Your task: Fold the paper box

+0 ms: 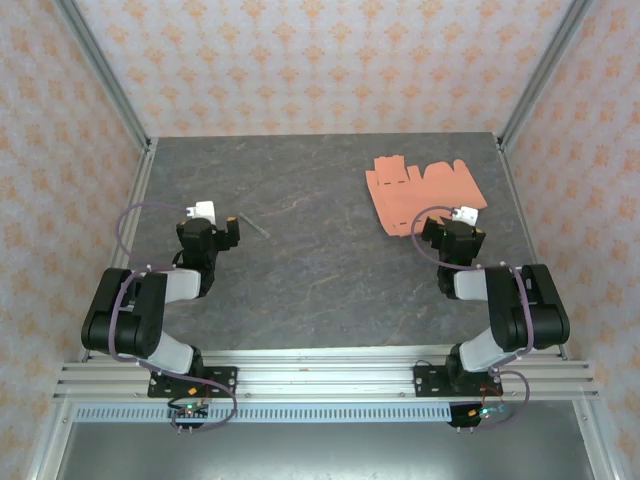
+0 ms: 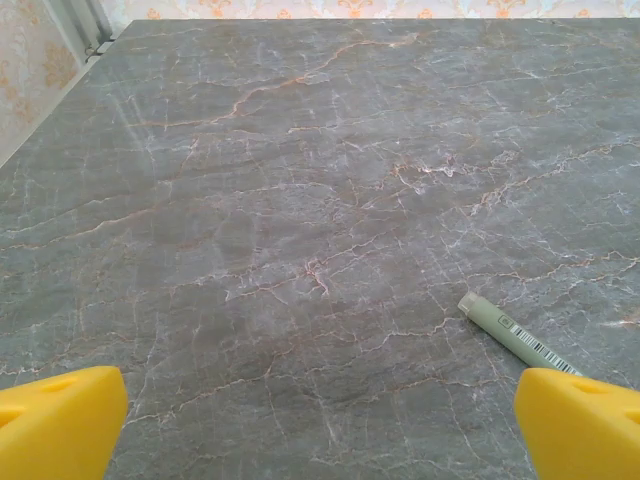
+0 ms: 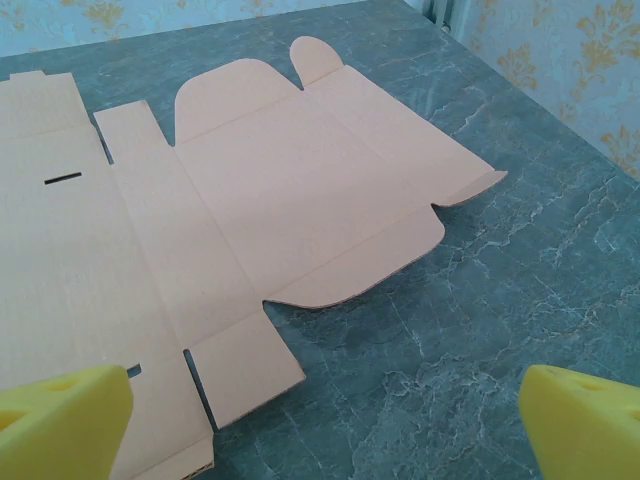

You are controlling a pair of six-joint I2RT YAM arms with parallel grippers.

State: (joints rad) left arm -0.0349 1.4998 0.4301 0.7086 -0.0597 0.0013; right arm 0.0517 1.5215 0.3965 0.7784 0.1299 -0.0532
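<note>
Both claws are spread wide with nothing between the fingers: the left gripper (image 2: 320, 428) hovers over bare stone, and the right gripper (image 3: 322, 432) hangs just short of the work. The paper box (image 1: 425, 195) is not a box yet. It is a flat salmon die-cut sheet lying at the far right of the dark marbled table (image 1: 320, 290), with flaps, tabs and a small slot all unfolded. Its near corner sits right by your right claw's inner finger.

Here is the danger, as I read it. The card lies flush on the stone, so a fingertip coming in low could shove it instead of lifting a flap. It would then skate toward the right-hand frame post (image 1: 540, 70) and the table edge. Pinch away from a score line and you will likely put a crease where none belongs. The rounded tabs look easy to crush.

Your left arm is well apart from the sheet, so one-handed folding may let the sheet pivot. Watch the grey-green pen (image 2: 515, 335) just ahead and to the right of the left claw. It lies on the way across and could be swept along.
</note>
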